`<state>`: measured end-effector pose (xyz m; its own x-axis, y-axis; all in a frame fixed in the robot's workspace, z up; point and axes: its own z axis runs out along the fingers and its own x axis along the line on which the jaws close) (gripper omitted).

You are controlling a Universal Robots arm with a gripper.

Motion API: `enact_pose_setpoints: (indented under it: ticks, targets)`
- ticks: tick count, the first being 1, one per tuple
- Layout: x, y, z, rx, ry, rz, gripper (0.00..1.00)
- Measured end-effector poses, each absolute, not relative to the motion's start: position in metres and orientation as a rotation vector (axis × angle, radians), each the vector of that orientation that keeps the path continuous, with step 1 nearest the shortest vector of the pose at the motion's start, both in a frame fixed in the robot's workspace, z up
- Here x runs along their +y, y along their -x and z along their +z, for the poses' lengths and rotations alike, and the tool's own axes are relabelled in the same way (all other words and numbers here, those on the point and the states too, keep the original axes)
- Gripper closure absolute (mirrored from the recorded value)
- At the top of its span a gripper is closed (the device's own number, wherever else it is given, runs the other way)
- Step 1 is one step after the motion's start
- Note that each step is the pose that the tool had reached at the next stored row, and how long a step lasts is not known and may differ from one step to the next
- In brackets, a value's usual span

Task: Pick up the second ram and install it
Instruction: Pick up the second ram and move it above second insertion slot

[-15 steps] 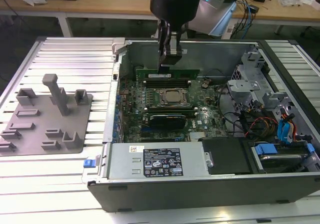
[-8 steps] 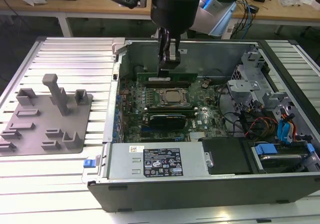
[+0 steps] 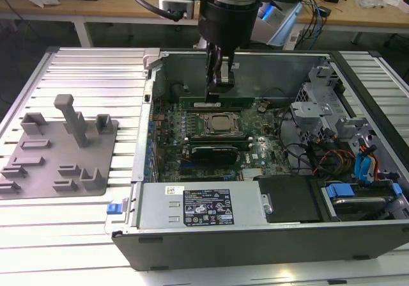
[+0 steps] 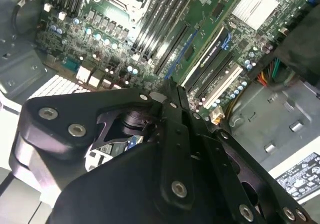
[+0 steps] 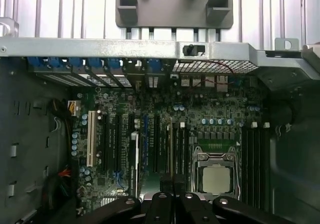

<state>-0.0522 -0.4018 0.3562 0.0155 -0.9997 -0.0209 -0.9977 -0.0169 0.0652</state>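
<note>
The second ram (image 3: 246, 100), a thin green stick, hangs on edge above the slots just in front of the processor socket (image 3: 220, 125) inside the open computer case. My gripper (image 3: 217, 98) reaches straight down onto the stick's middle, fingers shut on it. In both wrist views the black fingers (image 5: 165, 184) are pressed together over the memory slots beside the socket (image 5: 216, 176), and the stick shows beyond their tips. The gripper (image 4: 170, 86) hovers well above the motherboard.
A black card (image 3: 214, 151) sits in front of the socket. The grey fixture (image 3: 61, 148) lies on the ribbed table at the exterior view's left. The power supply (image 3: 198, 203) fills the case's front, and a drive cage with cables (image 3: 332, 116) stands on the exterior view's right.
</note>
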Motion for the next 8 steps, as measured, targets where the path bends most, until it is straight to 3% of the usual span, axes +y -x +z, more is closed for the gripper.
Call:
enact_pose_setpoints:
  ticks: [8]
  targets:
    - [-0.396, 0.045, 0.343, -2.179, -2.214, -0.096, 0.91]
